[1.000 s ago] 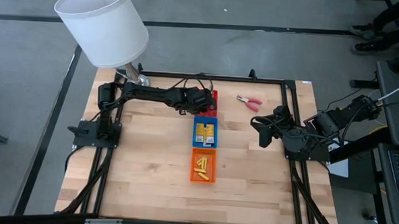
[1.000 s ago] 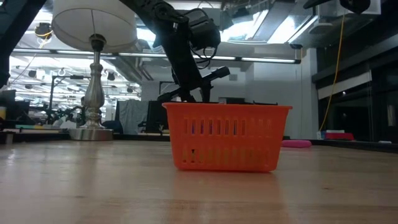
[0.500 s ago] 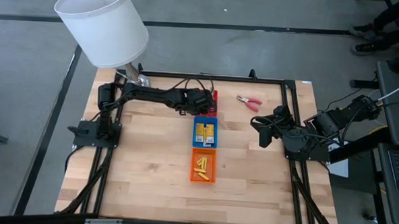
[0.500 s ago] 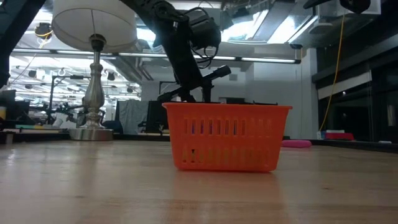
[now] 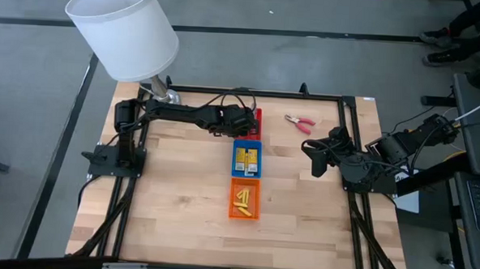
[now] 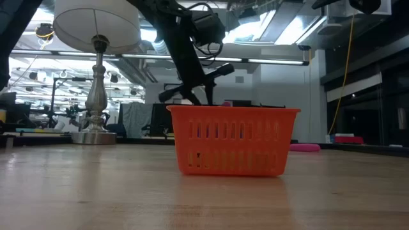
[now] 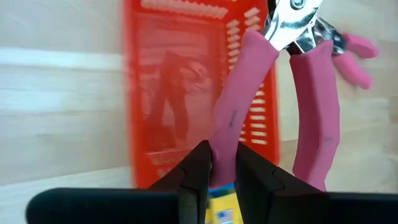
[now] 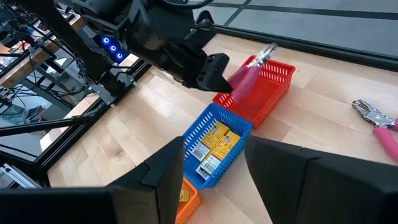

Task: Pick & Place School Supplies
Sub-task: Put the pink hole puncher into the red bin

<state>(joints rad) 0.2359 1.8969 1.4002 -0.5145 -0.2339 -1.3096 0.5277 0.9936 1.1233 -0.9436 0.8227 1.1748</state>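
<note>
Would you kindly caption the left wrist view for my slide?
Left hand holds pink pliers above the red tray.

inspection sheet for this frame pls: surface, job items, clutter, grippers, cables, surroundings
Surface: wooden table inside a black frame.
Job's things: pink-handled pliers held over the red tray; second pliers loose on the table; yellow packets in the blue tray; yellow sticks in the orange tray.
Clutter: white-shaded lamp at the table's far left corner.
Grippers: left gripper shut on one plier handle; right gripper parked near the right edge, open, empty.
Cables: black loops on the left arm.
Surroundings: grey floor; equipment racks beyond the table; a person's legs at the far right.
</note>
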